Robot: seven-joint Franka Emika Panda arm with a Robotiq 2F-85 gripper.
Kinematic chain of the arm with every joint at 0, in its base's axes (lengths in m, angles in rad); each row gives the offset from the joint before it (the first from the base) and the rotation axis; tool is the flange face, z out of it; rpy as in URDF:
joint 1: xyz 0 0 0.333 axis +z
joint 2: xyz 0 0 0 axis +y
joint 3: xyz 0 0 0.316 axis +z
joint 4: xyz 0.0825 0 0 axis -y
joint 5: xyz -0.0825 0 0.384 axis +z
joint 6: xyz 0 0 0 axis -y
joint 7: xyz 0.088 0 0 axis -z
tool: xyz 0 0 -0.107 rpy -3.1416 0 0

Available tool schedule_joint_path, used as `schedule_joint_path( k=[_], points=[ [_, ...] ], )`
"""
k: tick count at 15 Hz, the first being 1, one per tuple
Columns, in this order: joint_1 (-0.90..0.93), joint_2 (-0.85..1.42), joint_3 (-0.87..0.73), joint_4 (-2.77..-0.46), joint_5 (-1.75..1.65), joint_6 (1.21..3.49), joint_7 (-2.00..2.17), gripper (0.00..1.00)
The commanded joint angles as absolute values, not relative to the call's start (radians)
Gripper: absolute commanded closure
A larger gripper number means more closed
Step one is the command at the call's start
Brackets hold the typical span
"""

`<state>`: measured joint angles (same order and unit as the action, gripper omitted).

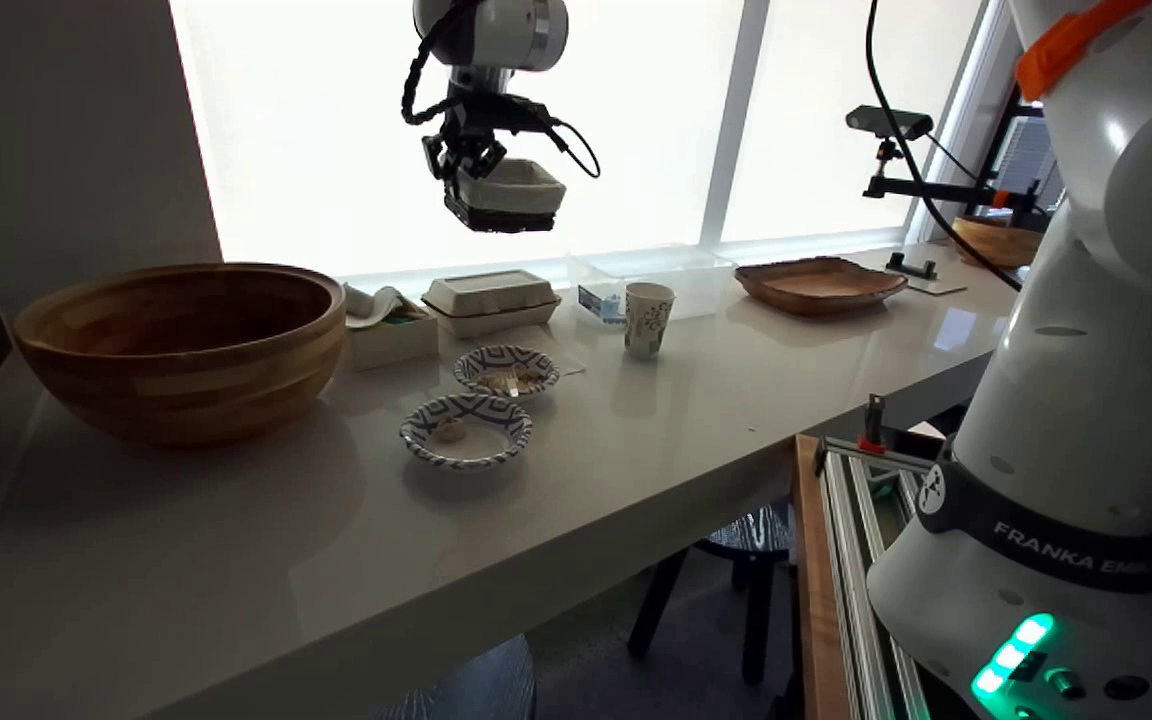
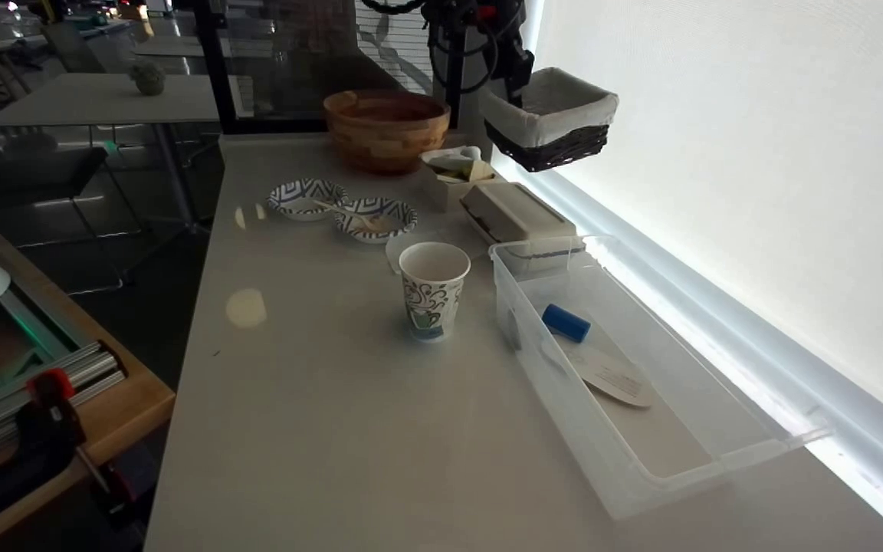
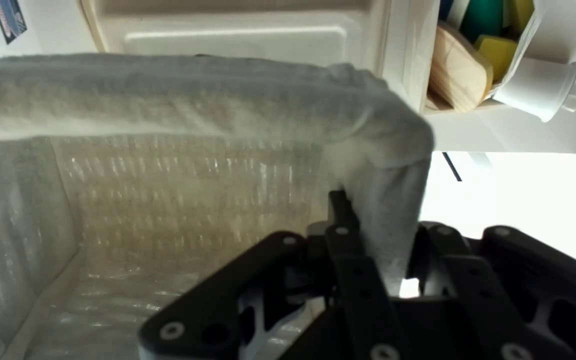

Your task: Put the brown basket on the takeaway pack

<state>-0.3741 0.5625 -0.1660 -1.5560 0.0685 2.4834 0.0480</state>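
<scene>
- Brown wicker basket point(image 2: 556, 134), pale-lined and opening upward, was held in the air over the window-edge side of the white worktop point(image 2: 380, 445).
- One of its walls was pinched by the gripper point(image 3: 383, 220), whose fingers point(image 3: 344, 235) were drawn together to the wall's thickness, one placed inside the basket and one outside.
- Closed clamshell takeaway pack point(image 1: 491, 297) was laid near the window edge, below the basket and apart from it; part of it was seen past the basket's rim in the wrist view.
- Just beside the pack, toward the worktop's end edge, a filled, open-topped box point(image 1: 394, 345) was placed.
- Near the corner where that end edge was met by the window edge, a large wooden bowl point(image 1: 186, 390) was set.
- Farther from the window edge, two patterned paper bowls point(image 1: 488, 442) were set close together; whether they touched could not be told.
- A printed paper cup point(image 2: 434, 295) was stood upright beside a clear plastic bin point(image 2: 564, 399), which was placed along the window edge with a blue cylinder point(image 2: 566, 323) inside.
- Past the bin, away from that corner, a shallow brown tray point(image 1: 824, 300) was seen in an exterior view.
</scene>
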Motion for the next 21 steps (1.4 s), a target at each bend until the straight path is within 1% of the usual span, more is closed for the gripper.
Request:
schedule_joint_path(
  k=[1,10,21],
  points=[
    [-0.377,0.66,-0.157,-1.436,0.104,2.403,0.043,0.96],
    [-0.377,0.797,-0.149,-1.315,0.122,2.345,0.063,0.96],
    [-0.352,0.881,-0.169,-1.256,0.094,2.292,0.116,0.96]
  ],
)
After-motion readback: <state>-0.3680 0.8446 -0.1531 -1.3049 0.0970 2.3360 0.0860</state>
